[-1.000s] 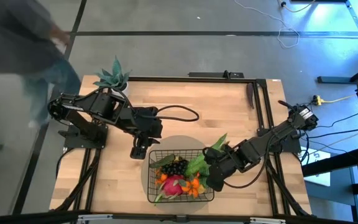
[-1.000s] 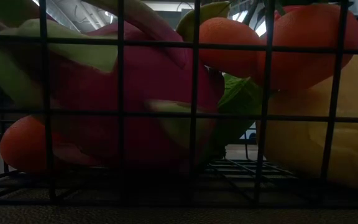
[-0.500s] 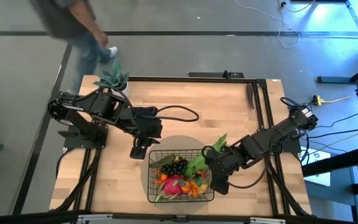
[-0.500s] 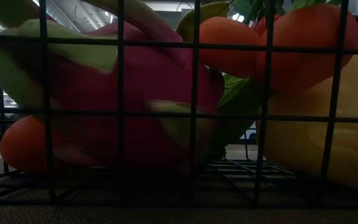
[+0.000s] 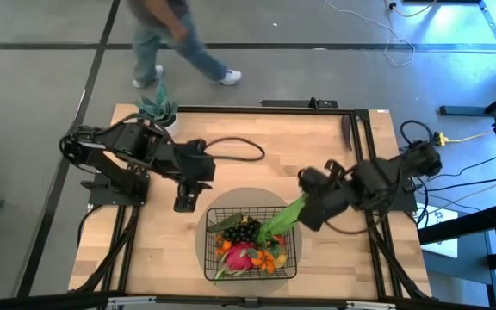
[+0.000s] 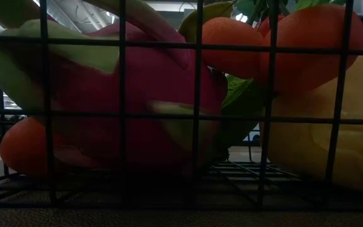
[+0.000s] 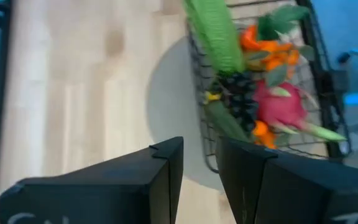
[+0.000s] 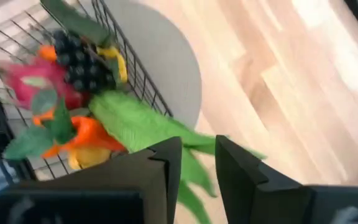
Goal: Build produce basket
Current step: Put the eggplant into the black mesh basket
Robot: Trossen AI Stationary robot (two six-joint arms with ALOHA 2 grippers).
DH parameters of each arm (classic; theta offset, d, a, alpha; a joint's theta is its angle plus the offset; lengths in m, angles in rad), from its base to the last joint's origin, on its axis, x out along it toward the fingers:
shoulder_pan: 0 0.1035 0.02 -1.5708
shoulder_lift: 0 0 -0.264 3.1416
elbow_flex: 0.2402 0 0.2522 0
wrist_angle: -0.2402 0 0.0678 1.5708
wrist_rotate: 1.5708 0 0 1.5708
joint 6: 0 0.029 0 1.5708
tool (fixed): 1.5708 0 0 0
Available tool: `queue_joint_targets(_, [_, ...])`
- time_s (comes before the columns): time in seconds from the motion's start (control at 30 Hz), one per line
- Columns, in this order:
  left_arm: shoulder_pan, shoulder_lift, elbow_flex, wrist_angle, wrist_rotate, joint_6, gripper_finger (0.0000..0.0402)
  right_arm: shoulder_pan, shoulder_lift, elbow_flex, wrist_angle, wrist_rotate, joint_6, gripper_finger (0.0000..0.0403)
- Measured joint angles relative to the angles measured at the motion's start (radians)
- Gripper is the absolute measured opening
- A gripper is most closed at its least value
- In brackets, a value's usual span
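Observation:
The black wire basket (image 5: 250, 209) stands on a grey round mat near the table's near edge. It holds a pink dragon fruit (image 5: 239, 256), dark grapes (image 5: 244, 231), oranges (image 6: 232, 47), a yellow mango (image 6: 320, 145) and other produce. A long green leafy stalk (image 5: 284, 217) lies in it, with its end sticking out over the basket's far right corner. My right gripper (image 5: 308, 211) hovers open just right of that corner, above the stalk's end (image 8: 142, 124); I see no touch. My left gripper (image 5: 182, 202), also open, waits left of the basket (image 7: 204, 155).
A spiky plant in a pot (image 5: 156, 108) stands at the far left corner. A black cable (image 5: 239, 151) loops in the air to the right of the left arm. A person (image 5: 179, 43) walks past beyond the far edge. Bare wood lies between the basket and the far edge.
My right gripper has drawn back out of the basket's right side, up and toward the table's right and far side. The leafy stalk has stayed in the basket. My left gripper has shifted slightly toward the left edge. The person has walked from left to right behind the table.

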Motion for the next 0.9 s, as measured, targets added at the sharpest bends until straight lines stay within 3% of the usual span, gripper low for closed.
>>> queue_joint_targets(0.07, [0.013,-0.013,0.001,-0.002,-0.038,-0.001,0.0084,-0.030,-0.033,-0.004,0.011,0.005,-0.017,0.0087])
queue_joint_targets(0.27, [0.056,-0.065,0.001,-0.019,-0.098,-0.027,0.0084,-0.142,-0.156,-0.040,-0.010,0.156,0.000,0.0087])
queue_joint_targets(0.43, [0.127,-0.068,0.000,-0.017,-0.114,-0.029,0.0084,-0.301,-0.290,-0.171,-0.006,0.239,0.063,0.0087])
queue_joint_targets(0.67, [0.237,-0.060,0.000,-0.022,-0.110,-0.019,0.0084,-0.582,-0.444,-0.471,-0.004,0.143,0.098,0.0087])
queue_joint_targets(0.9, [0.355,-0.059,0.000,-0.006,-0.106,-0.019,0.0084,-0.858,-0.470,-0.689,0.031,0.097,0.048,0.0087])
